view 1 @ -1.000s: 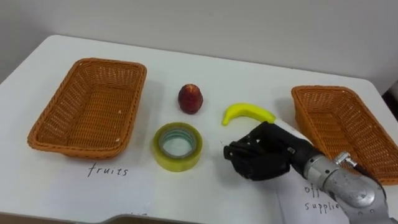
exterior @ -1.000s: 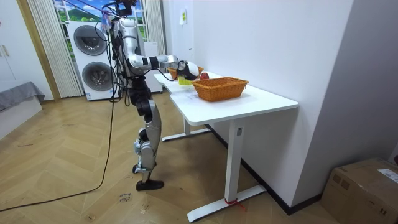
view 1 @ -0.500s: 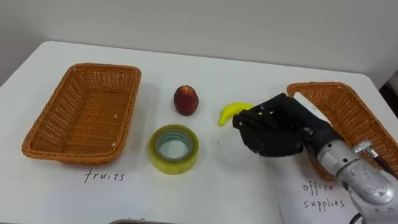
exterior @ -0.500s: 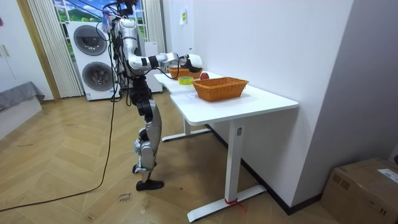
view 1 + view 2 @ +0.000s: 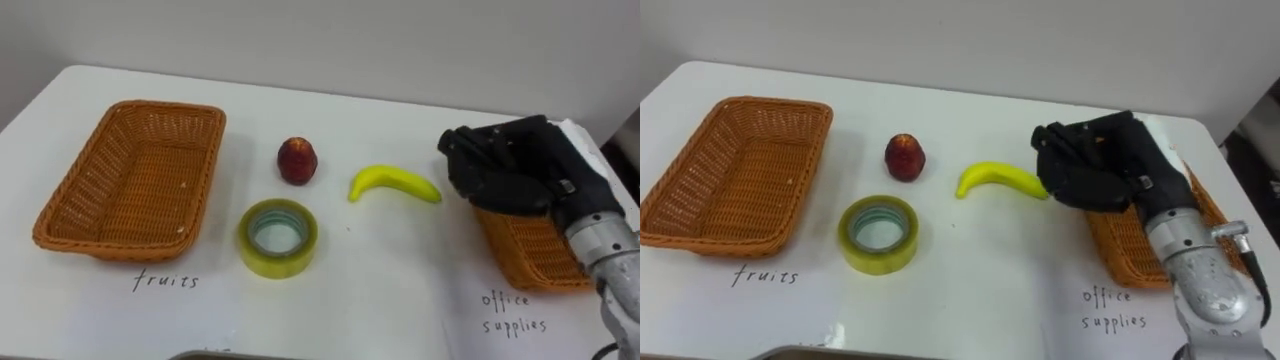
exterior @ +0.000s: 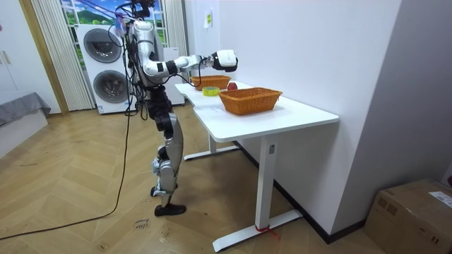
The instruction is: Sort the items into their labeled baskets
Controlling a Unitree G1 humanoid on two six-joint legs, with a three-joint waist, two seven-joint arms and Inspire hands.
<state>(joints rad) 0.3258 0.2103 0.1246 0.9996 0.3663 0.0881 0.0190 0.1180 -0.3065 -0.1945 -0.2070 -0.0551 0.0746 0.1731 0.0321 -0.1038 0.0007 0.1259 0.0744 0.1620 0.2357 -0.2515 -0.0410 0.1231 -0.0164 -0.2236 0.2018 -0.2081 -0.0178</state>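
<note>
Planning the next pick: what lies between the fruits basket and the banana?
In the left eye view, a red fruit and a roll of yellow tape lie between the fruits basket and the banana.

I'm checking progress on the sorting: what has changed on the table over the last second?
The right hand, shut, rose from the table beside the banana and swung to the robot's right. It is now above the office-supplies basket. The banana, red fruit, tape roll and fruit basket stayed where they were.
</note>
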